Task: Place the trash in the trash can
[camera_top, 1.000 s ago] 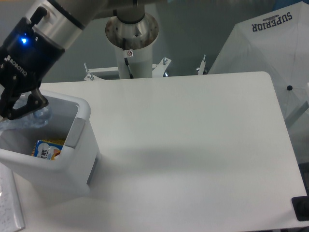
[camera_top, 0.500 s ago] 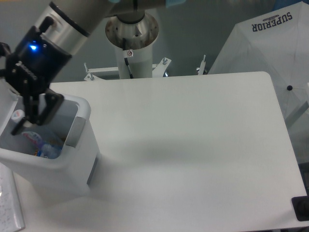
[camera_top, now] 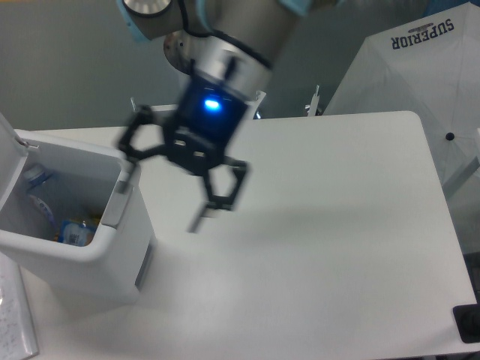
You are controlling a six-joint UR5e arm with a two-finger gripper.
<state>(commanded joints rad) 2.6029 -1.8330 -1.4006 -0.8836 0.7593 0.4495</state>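
The trash can (camera_top: 112,259) is a white bin at the table's left edge, with a grey panel (camera_top: 115,205) on its rim and its lid (camera_top: 9,154) tipped up at the far left. Inside it lies the trash: a clear bluish plastic bottle (camera_top: 36,184) against the far wall, above a blue and yellow wrapper (camera_top: 75,232). My gripper (camera_top: 163,193) hangs motion-blurred over the table just right of the can, blue light on. It is open, its fingers spread wide with nothing between them.
The robot's white pedestal (camera_top: 196,90) stands behind the table's far edge. White fabric printed SUPERIOR (camera_top: 420,60) rises at the right. A sheet of paper (camera_top: 13,319) lies at the lower left and a dark object (camera_top: 468,323) at the lower right corner.
The gripper has let the bottle go into the trash can, then swung to the right out of the can, over the table, with its fingers open.
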